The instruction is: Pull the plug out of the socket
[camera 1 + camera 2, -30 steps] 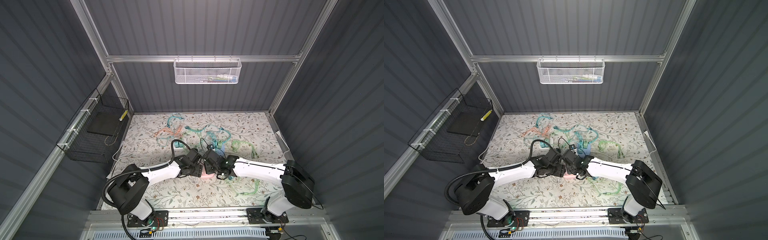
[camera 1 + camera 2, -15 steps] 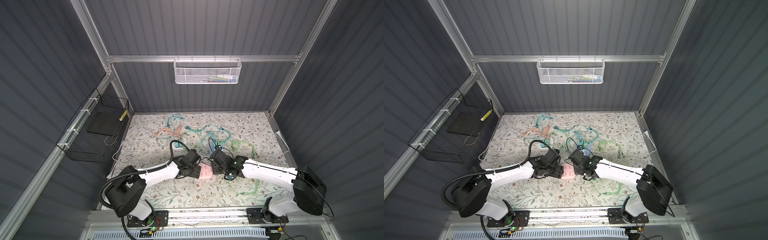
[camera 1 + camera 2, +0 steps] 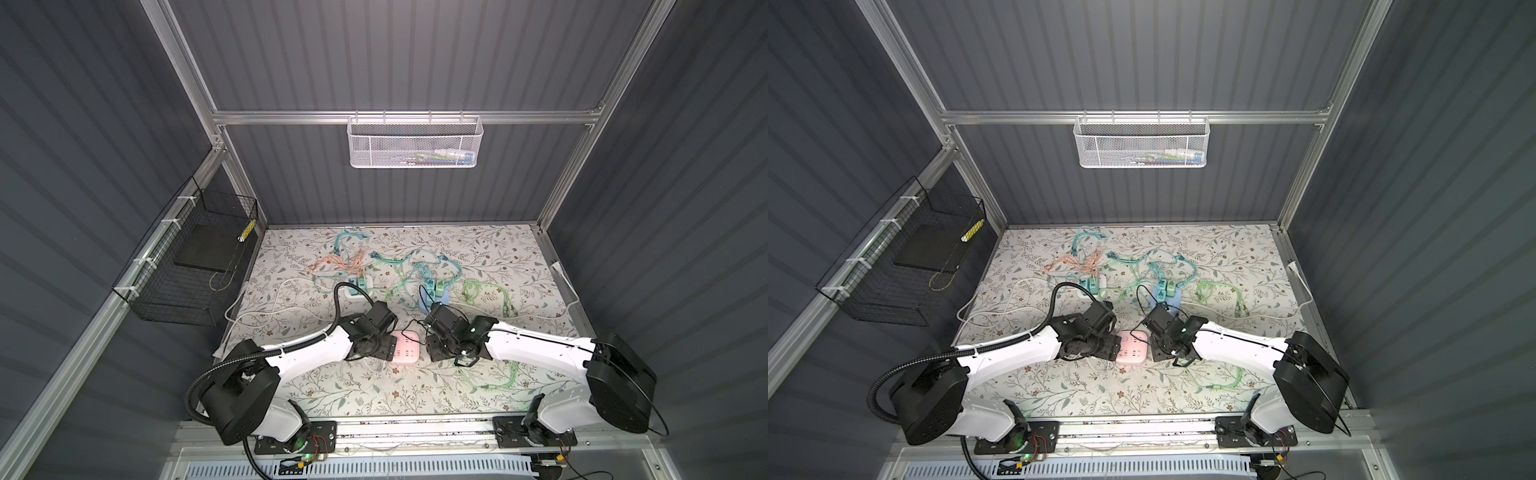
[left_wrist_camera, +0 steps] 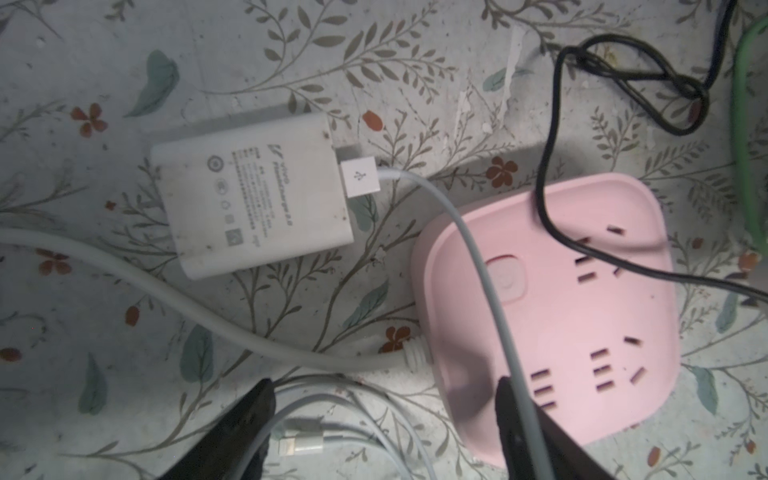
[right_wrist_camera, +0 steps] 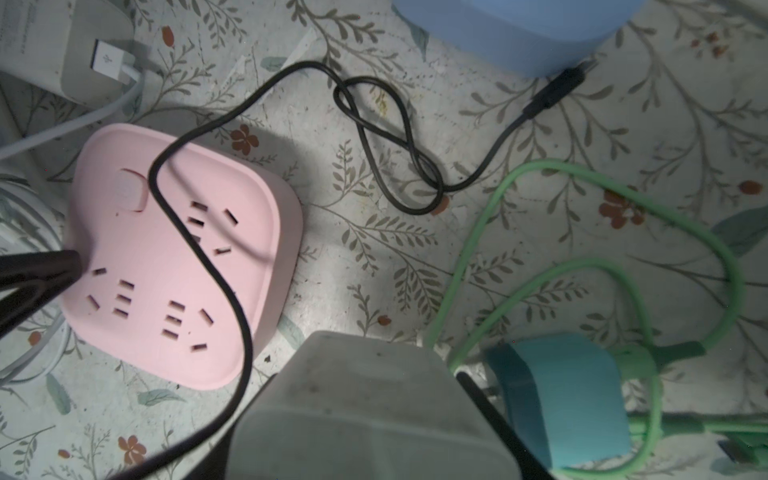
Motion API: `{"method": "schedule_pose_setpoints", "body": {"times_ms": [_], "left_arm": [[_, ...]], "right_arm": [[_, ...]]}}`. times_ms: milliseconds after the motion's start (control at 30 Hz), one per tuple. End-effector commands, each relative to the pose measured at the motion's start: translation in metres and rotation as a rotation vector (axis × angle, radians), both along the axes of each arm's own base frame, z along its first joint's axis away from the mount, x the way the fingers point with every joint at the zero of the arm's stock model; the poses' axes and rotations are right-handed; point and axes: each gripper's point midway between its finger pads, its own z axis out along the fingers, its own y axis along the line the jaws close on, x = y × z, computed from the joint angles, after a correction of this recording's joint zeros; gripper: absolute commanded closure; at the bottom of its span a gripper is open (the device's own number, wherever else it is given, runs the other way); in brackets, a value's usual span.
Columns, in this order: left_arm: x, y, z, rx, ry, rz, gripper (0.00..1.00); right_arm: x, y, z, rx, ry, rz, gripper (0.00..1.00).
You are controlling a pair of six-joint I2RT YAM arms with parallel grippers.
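Plug in right jaws, seemingly, off socket (hidden in top views).

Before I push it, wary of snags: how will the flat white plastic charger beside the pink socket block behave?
The white plastic charger lies flat on a broad face, so it should slide, not roll. Its white USB cable crosses the pink socket block, so it may tug. Smooth shell: possibly slippery.

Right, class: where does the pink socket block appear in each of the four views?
Both top views: pink socket block, low centre.
Left wrist: next to the white charger.
Right wrist: beside the grey plug.
Shared landmark: floral mat; wrist views share the black cable crossing it.
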Motion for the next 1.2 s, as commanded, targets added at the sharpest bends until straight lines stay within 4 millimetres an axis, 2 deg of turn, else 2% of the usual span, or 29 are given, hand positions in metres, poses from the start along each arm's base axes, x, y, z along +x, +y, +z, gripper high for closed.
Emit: {"method": "schedule_pose_setpoints", "body": {"times_ms": [0,367,600,700,900,1167], "left_arm": [[0.003,-0.001,0.017,-0.008,-0.047,-0.020,0.14],[0.014,-0.007,0.054,-0.068,-0.145,-0.022,0.10],[0.021,0.001,0.078,-0.100,-0.231,0.023,0.00],[0.021,0.005,0.081,-0.096,-0.247,0.037,0.00],[0.017,0.012,0.075,-0.071,-0.231,0.049,0.00],[0.020,0.020,0.084,-0.079,-0.271,0.093,0.00]], "right_arm": [[-0.007,-0.001,0.003,-0.014,0.056,0.023,0.60],[-0.021,-0.002,-0.005,-0.085,0.195,0.066,0.56],[-0.023,0.003,-0.014,-0.095,0.236,0.076,0.53],[-0.021,0.006,-0.016,-0.089,0.244,0.076,0.49],[-0.021,0.006,-0.022,-0.099,0.264,0.067,0.42],[-0.018,0.005,-0.026,-0.100,0.266,0.050,0.31]]}}
